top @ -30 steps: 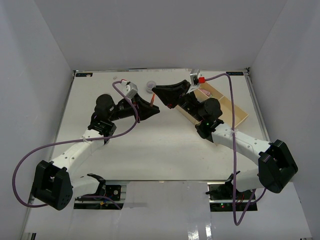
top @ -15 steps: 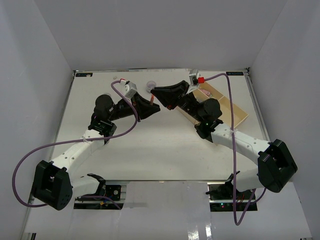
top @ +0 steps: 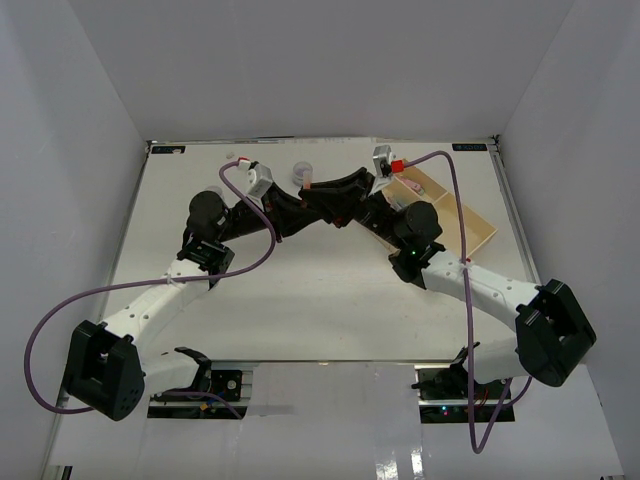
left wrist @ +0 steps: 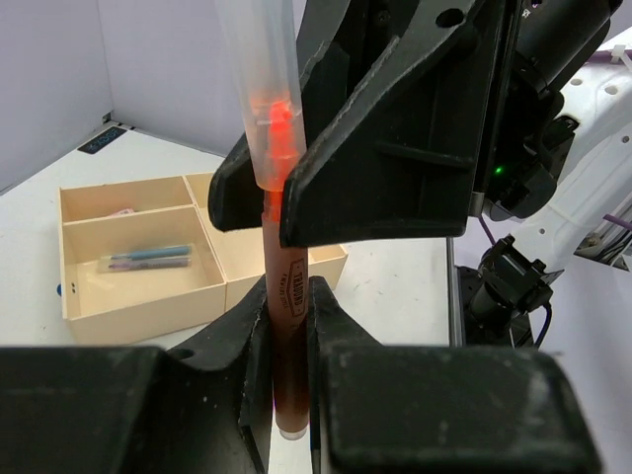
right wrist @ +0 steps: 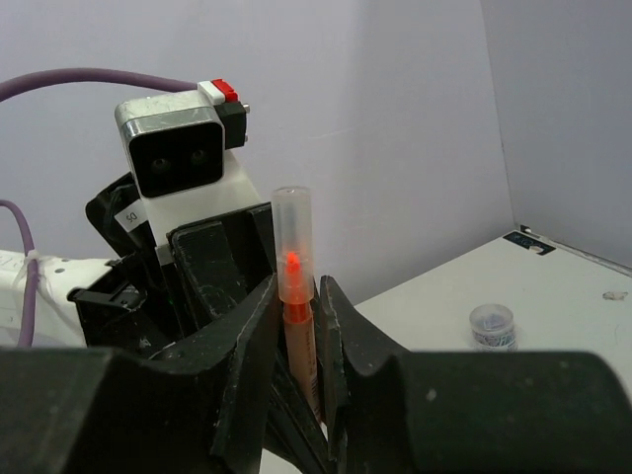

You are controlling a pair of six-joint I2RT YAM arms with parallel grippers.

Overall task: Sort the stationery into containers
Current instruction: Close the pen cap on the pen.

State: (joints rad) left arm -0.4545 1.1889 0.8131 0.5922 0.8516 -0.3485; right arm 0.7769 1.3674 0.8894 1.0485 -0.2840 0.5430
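Note:
An orange pen (left wrist: 287,336) with a clear cap (right wrist: 292,237) stands upright above the middle of the table. My left gripper (left wrist: 286,326) is shut on its lower barrel. My right gripper (right wrist: 299,326) comes from the opposite side; its jaws flank the pen just below the cap, with a thin gap on one side. From above, the two grippers meet tip to tip around the pen (top: 308,185). The beige three-compartment tray (top: 474,218) lies at the far right, behind the right arm. It holds two thin pens (left wrist: 148,259) and a pink piece (left wrist: 120,211).
A small round grey tub (top: 300,172) sits on the table just beyond the grippers, and it shows low at the right in the right wrist view (right wrist: 491,326). The left arm's purple cable (top: 262,250) loops over the table. Walls enclose the table on three sides.
The right gripper has stayed at the pen and its jaws have parted slightly. The left gripper has lifted the pen a little farther from the arm bases, toward the tub.

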